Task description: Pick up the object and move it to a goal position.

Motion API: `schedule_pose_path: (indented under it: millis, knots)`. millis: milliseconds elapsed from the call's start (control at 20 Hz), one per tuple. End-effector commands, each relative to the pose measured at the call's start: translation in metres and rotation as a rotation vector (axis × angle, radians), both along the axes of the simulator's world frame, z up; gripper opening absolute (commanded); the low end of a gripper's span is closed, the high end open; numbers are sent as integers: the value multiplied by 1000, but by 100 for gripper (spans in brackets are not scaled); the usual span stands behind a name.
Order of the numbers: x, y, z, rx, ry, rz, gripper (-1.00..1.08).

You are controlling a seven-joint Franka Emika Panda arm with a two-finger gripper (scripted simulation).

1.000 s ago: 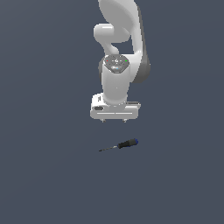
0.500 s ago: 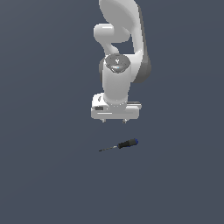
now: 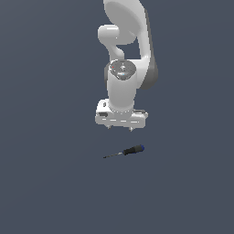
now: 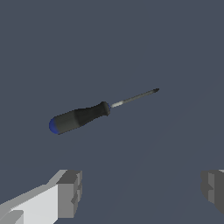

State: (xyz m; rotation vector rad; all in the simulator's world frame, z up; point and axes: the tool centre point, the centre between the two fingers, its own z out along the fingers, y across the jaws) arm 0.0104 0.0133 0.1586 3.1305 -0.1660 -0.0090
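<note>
Compared with the frames from a second and half a second ago, the arm has lowered slightly and its wrist has turned a little, while the screwdriver (image 3: 125, 151) lies at the same spot on the flat grey-blue ground (image 3: 45, 183).

Exterior view. The white arm (image 3: 125, 50) descends from the top edge, its wrist pointing downward. The gripper (image 3: 119, 128) hangs above the ground, with only the short tips of its two fingers showing under the white hand. The screwdriver lies just below it, apart from the fingers, with the blue-capped handle toward the exterior view's right and the thin shaft toward the exterior view's left.

Wrist view. The screwdriver (image 4: 94, 113) lies flat and untouched, its black handle ending in a blue cap. Two grey fingertips (image 4: 70, 192) stand spread wide apart with bare ground between them, so the jaws are open and hold nothing.
</note>
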Motion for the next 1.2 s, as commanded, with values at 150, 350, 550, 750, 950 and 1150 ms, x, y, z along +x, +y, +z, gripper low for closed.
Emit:
schedule_pose_path:
  millis: [150, 350, 550, 750, 950, 1150]
  knots:
    - [6, 2, -8, 4, 1, -106, 100]
    - [11, 4, -15, 7, 1, -210, 100]
    - [16, 6, -23, 9, 2, -320, 100]
    - [22, 8, -32, 10, 2, -431, 100]
    - [27, 10, -40, 10, 3, -540, 100]
    - [32, 12, -48, 10, 2, -650, 100]
